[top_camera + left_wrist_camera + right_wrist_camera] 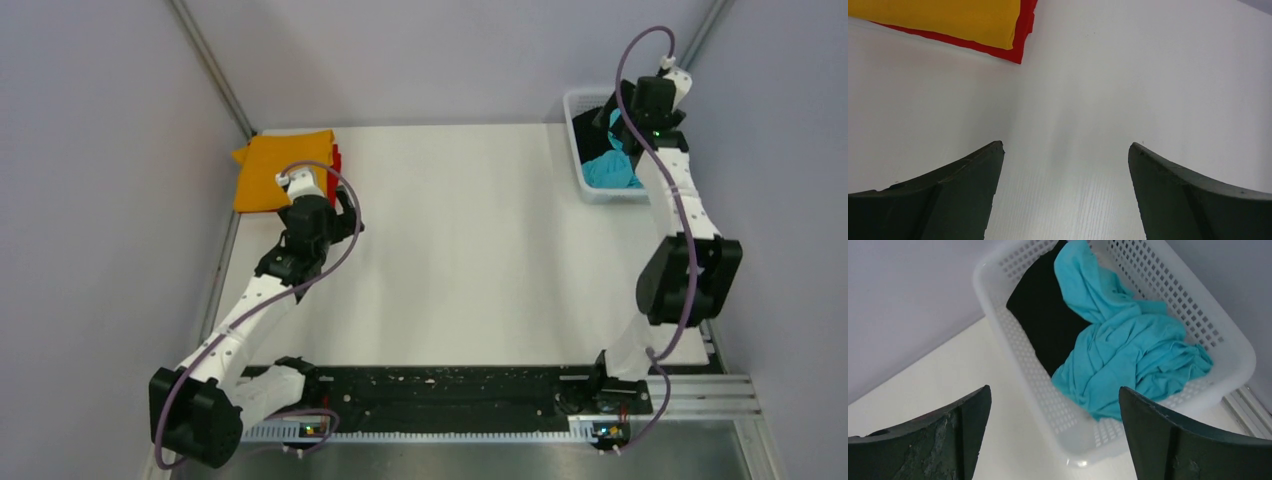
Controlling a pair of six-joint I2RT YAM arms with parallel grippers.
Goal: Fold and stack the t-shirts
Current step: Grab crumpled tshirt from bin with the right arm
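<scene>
A folded orange t-shirt (pixel 270 170) lies on a folded red t-shirt (pixel 335 158) at the table's far left; both show in the left wrist view, orange (pixel 948 17) over red (pixel 1020 37). My left gripper (pixel 347 205) (pixel 1065 147) is open and empty over bare table just right of this stack. A crumpled turquoise-blue t-shirt (pixel 610 172) (pixel 1128 350) and a black t-shirt (pixel 595 130) (pixel 1043 315) lie in the white mesh basket (pixel 590 192) (pixel 998 310). My right gripper (pixel 613 120) (pixel 1055 390) is open and empty, above the basket's near corner.
The basket stands at the table's far right corner, against the right wall. Grey walls close in the back and both sides. A black rail with the arm bases (pixel 450 390) runs along the near edge.
</scene>
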